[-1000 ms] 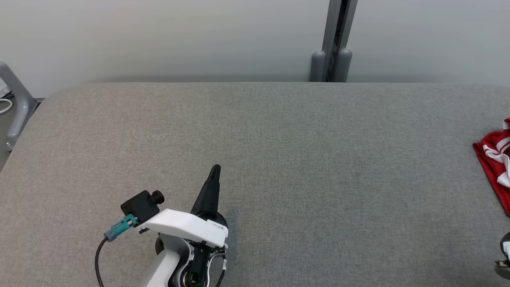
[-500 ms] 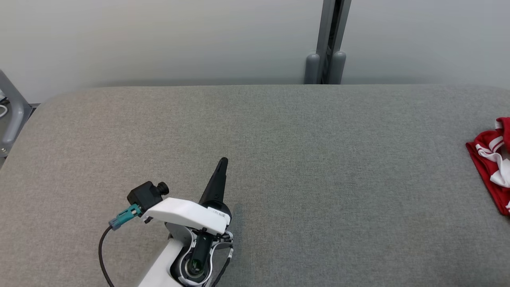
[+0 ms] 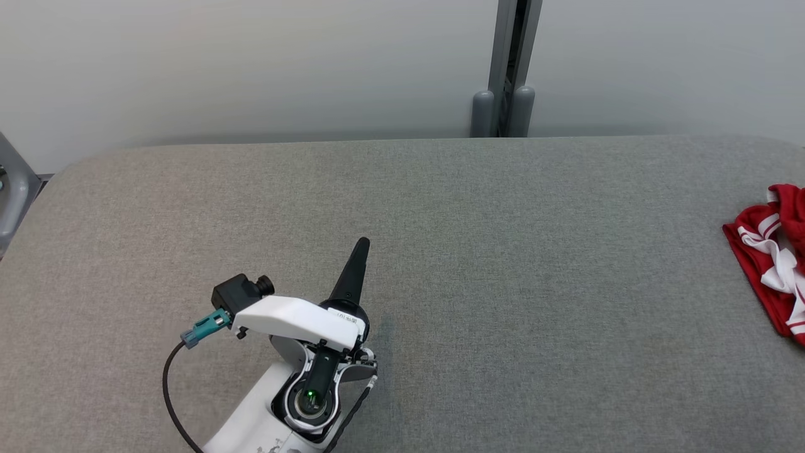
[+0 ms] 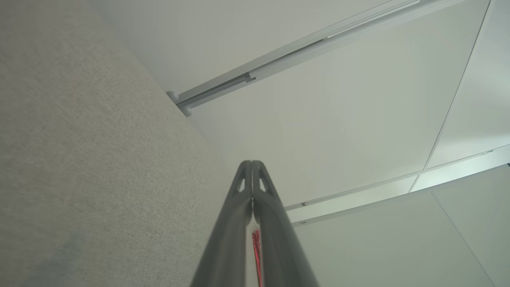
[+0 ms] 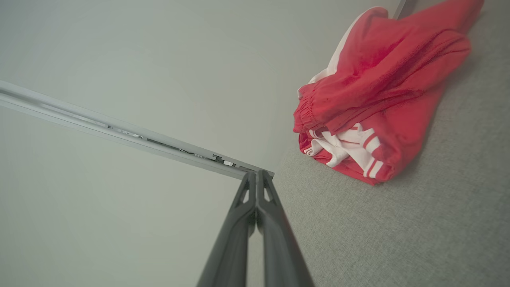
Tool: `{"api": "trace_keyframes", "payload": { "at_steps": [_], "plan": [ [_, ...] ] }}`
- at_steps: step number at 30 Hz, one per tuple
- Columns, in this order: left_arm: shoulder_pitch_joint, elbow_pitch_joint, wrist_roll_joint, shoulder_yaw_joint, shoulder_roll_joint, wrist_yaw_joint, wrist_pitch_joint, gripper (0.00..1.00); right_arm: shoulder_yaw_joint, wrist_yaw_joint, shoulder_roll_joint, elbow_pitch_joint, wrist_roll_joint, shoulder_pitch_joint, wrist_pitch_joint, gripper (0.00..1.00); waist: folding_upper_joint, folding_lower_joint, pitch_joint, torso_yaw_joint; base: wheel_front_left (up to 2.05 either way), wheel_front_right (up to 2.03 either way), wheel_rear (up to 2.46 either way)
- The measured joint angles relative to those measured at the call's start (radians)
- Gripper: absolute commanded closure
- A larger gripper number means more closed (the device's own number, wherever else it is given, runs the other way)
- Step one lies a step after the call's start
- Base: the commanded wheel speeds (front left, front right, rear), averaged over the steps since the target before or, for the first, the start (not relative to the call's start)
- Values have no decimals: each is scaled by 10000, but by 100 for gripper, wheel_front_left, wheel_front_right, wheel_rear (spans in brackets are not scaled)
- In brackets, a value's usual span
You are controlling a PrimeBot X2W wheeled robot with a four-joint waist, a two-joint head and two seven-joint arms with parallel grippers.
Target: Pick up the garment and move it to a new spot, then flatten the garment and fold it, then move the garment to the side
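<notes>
The red garment point(image 3: 768, 264) with white stripes lies crumpled at the far right of the grey fabric-covered bench point(image 3: 503, 264), partly cut off by the edge of the head view. The left end effector point(image 3: 362, 243) is over the bench's left-centre, well apart from the garment. Its two dark fingers are pressed together into a single point, clenched on nothing, and they aim toward the back edge. A black wrist camera point(image 3: 242, 292) with a teal connector point(image 3: 204, 327) and a dark cable point(image 3: 168, 390) sits on the white arm housing behind it. In the left wrist view the left end effector point(image 4: 252, 163) shows tips touching, and a thin red sliver low between the fingers is possibly the distant garment, though it is too narrow to tell. In the right wrist view the right end effector point(image 5: 258, 173) is likewise clenched and empty, tips meeting, with the garment point(image 5: 370, 99) bunched on the bench beyond and to one side, not touched. A grey post point(image 3: 503, 75) stands against the pale wall behind the bench.
</notes>
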Motion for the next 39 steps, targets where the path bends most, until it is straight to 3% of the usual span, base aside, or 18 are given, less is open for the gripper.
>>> {"api": "trace_keyframes", "payload": {
  "at_steps": [39],
  "plan": [
    [-1401,1039,-3586,-1101,-2,-579,159,100,-1816,0,290,-226,3189,529,1120,100,0,0,-282,-421,0,0,0]
  ]
}}
